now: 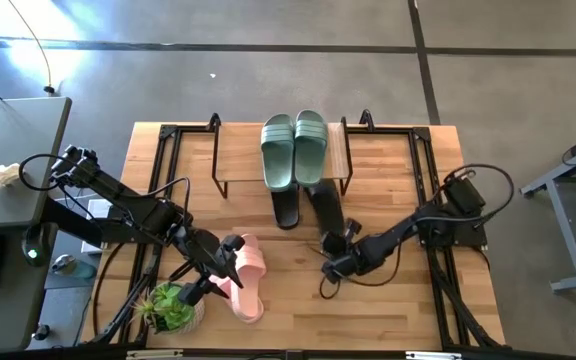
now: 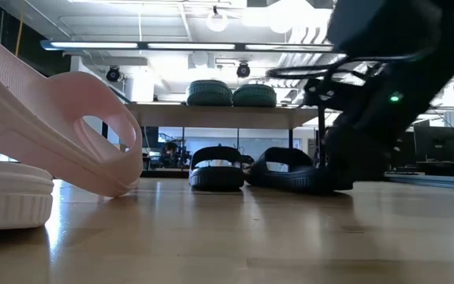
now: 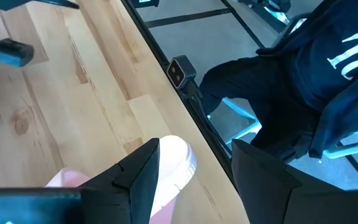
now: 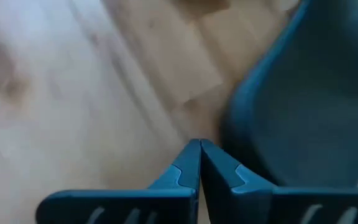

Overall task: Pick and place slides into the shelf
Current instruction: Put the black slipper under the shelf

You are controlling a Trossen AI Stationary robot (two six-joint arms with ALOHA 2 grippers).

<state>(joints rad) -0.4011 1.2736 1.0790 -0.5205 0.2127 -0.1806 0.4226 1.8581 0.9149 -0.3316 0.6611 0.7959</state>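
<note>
Three pairs of ribbed-strap slide sandals are at different stages. The sage green pair (image 1: 294,148) sits side by side on the light wooden plank top of the small black-wire-framed shelf (image 1: 236,152), so that pair looks finished. The black pair (image 1: 308,204) lies on the butcher-block wooden table (image 1: 398,310), just in front of the shelf with its toe ends under the plank, probably meant for the lower level.

At the front-left of the table the left gripper (image 1: 226,272) hovers over a light pink slide (image 1: 248,278); its fingers stand spread above the sandal, and the low view shows that slide tilted with one end up off the table. Another light pink slide (image 2: 10,201) lies flat beneath it. A small green potted plant (image 1: 171,307) stands just beside this arm, close enough to get brushed.

The right gripper (image 1: 334,266) hangs low near the front of the black pair with its fingers pressed together on nothing, moving close beside the right-hand black slide.
</note>
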